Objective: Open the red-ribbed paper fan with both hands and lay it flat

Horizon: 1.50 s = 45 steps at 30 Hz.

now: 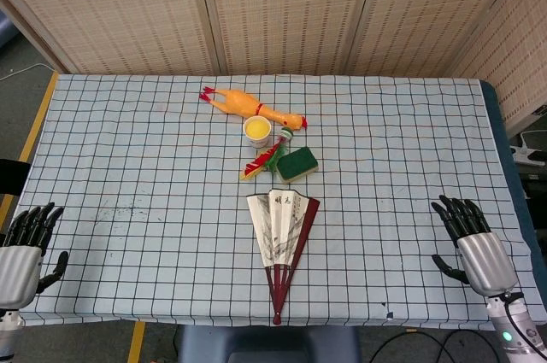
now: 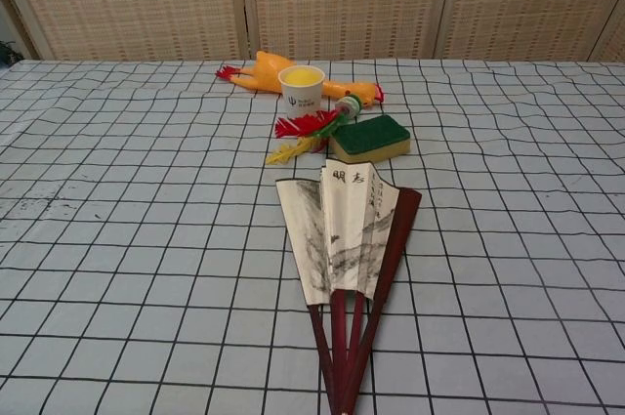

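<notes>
Checked tabletop | fan lies flat, only partly spread | left hand, right hand released, well apart from it | full opening appears left

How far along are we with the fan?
Partly done at most: the fan lies flat on the table but only partly spread, ribs bunched near the pivot. Nothing is in hand: the left hand and right hand are held open above the table's edges. Left: grip both outer ribs, spread fully, lay flat.
</notes>
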{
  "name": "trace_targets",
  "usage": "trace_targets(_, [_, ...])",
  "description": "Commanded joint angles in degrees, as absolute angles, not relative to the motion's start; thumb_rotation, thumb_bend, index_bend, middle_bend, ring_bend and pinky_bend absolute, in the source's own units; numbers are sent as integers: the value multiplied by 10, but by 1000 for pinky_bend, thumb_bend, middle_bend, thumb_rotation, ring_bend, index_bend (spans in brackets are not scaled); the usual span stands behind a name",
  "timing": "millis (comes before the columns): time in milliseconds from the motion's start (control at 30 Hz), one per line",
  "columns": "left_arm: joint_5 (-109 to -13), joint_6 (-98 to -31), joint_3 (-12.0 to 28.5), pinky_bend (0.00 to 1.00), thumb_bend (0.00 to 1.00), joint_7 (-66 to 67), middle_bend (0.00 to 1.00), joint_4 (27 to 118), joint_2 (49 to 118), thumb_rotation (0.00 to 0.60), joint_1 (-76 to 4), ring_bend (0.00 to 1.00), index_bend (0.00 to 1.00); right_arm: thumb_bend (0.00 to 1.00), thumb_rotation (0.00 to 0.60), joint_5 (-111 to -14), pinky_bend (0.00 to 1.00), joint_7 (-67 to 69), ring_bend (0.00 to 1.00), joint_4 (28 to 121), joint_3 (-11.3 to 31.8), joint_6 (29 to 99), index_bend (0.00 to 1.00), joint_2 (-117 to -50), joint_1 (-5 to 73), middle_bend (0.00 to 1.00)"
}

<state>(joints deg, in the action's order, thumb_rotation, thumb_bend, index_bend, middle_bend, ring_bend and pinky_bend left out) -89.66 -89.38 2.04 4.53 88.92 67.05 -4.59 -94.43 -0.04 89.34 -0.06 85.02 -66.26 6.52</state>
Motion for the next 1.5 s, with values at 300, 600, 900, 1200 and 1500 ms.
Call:
trace_targets(300, [-901,-890,23,73,453,35,0,889,675,600,-53,0,0,176,600,-1047,0,-20,0,853,3,809,163,-735,145,0])
trace_targets(600, [-879,-882,30,73,453,40,0,884,678,600,-53,0,0,176,600,-1044,0,-90,0,787,26,696,360,-842,236,0])
trace_targets(900, [-874,-877,31,74,452,47,0,889,678,600,-54,0,0,176,600,-1036,0,-103,0,678,24,676,379,-945,273,0])
trace_targets(1200, [-875,-860,23,74,453,37,0,897,670,600,-58,0,0,176,600,-1017,0,-90,0,624,22,651,382,-1002,305,0])
trace_targets(1500, [-866,-857,27,73,452,39,0,898,668,600,-60,0,0,176,600,-986,0,-84,0,614,21,620,396,-1023,326,0])
